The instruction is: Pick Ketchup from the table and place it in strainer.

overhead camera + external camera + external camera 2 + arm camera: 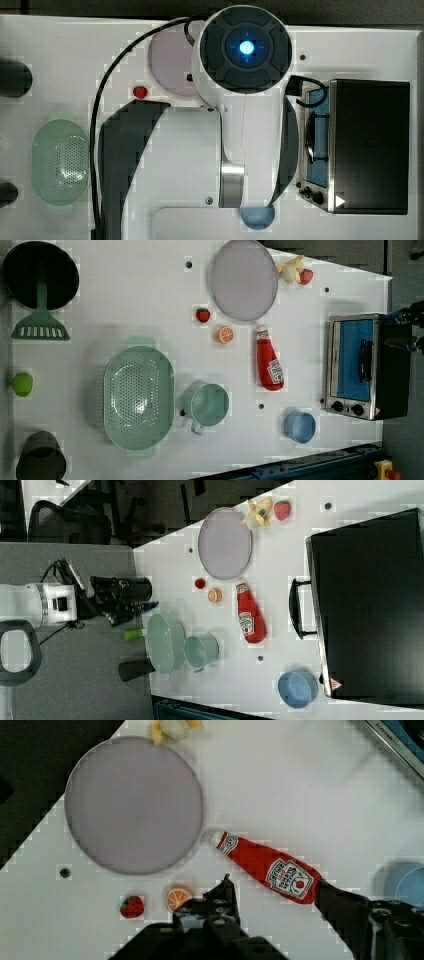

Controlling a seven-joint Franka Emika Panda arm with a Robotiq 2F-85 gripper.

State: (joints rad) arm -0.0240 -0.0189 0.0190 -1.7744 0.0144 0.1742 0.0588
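Lying flat on the white table (125, 300), the red squeeze bottle of Ketchup with its white cap and label (268, 359) waits untouched. Scanning the left view from its left: the pale mint-green oval perforated plastic strainer (138, 397) sits at about nine o'clock, empty; a small round green cup (209, 404) stands just beside it; an orange slice (225, 334) and a lilac round plate (243, 279) come next, near the bottle's cap end; the silver toaster oven (356, 366) is at three o'clock.

In the wrist view the black gripper (274, 892) hovers spread apart above the bottle, one finger on either side of its base end, grasping nothing.

The bottle looks light and probably a little squashy and slick; I would pinch across the labelled belly, where it is widest, though its softness is hard to judge from here.
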